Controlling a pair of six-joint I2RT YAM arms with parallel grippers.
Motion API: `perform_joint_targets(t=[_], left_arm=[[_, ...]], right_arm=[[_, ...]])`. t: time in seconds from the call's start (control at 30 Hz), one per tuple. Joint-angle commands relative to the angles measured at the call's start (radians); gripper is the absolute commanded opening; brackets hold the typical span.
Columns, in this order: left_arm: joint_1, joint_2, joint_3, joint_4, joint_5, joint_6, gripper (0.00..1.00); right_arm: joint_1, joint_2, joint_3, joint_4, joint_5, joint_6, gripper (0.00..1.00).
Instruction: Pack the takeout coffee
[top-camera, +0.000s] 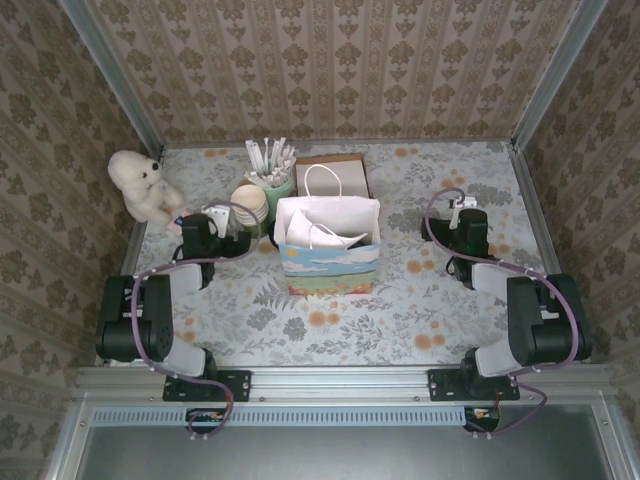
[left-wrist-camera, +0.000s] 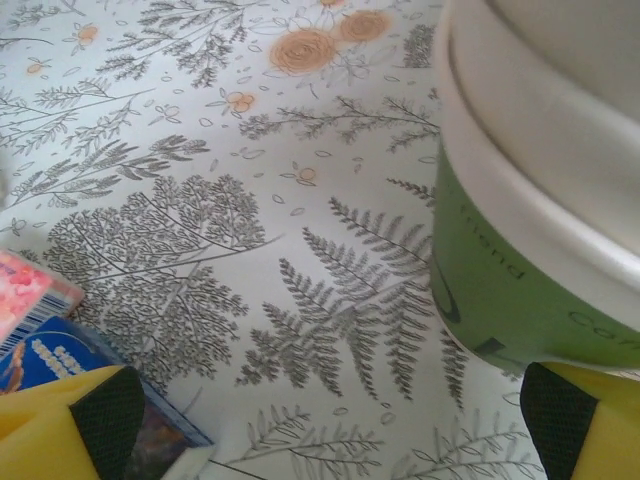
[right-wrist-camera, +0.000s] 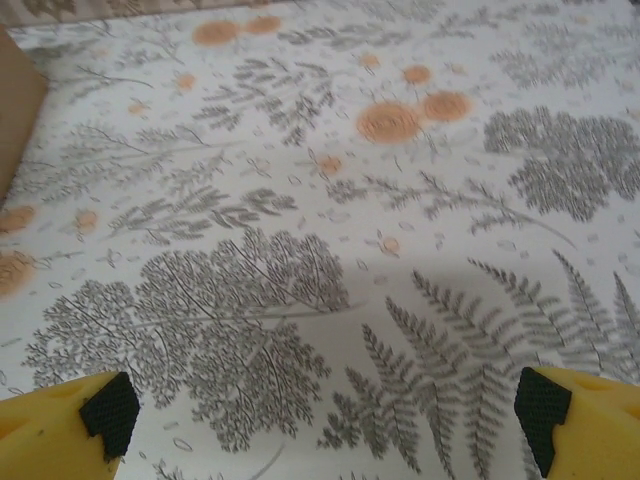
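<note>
The dark green takeout coffee cup with the black lid is out of view. A white paper bag (top-camera: 328, 232) with handles and a colourful base stands open at mid-table. My left gripper (top-camera: 220, 224) (left-wrist-camera: 330, 420) is open just left of the bag, over bare cloth. A green printed cup wall topped by cream rims (left-wrist-camera: 520, 250) stands close to its right fingertip (left-wrist-camera: 560, 415). My right gripper (top-camera: 462, 212) (right-wrist-camera: 325, 415) is open to the right of the bag, above the floral cloth with nothing between its fingers.
A stack of cream cups (top-camera: 250, 204) and a pale green holder of white sticks (top-camera: 272, 172) stand behind the left gripper. A brown box (top-camera: 335, 172) sits behind the bag and a teddy bear (top-camera: 140, 186) at far left. A colourful box corner (left-wrist-camera: 40, 340) lies by the left fingertip.
</note>
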Motion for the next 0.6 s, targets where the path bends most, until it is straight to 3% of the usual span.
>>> perform_joint_targets(t=[0.0, 0.23, 0.27, 0.3, 0.37, 0.43, 0.57], left_arm=[[0.073, 0.015, -0.019, 0.172, 0.128, -0.042, 1.00], [0.088, 0.009, -0.106, 0.325, 0.130, -0.052, 1.00], [0.081, 0.020, -0.126, 0.363, 0.123, -0.046, 1.00], [0.075, 0.065, -0.161, 0.505, 0.105, -0.045, 1.00], [0.075, 0.037, -0.142, 0.406, 0.076, -0.055, 1.00], [0.053, 0.043, -0.126, 0.381, -0.075, -0.083, 1.00], [0.026, 0.048, -0.127, 0.392, -0.134, -0.073, 1.00]], right_arm=[[0.000, 0.044, -0.004, 0.121, -0.073, -0.047, 1.00], [-0.001, 0.032, -0.054, 0.196, -0.081, -0.051, 1.00], [-0.001, 0.035, -0.067, 0.223, -0.078, -0.051, 1.00], [-0.001, 0.044, -0.092, 0.269, -0.072, -0.048, 1.00], [0.000, 0.080, -0.141, 0.400, -0.075, -0.048, 1.00], [-0.001, 0.067, -0.114, 0.324, -0.062, -0.043, 1.00], [0.000, 0.064, -0.116, 0.325, -0.059, -0.043, 1.00]])
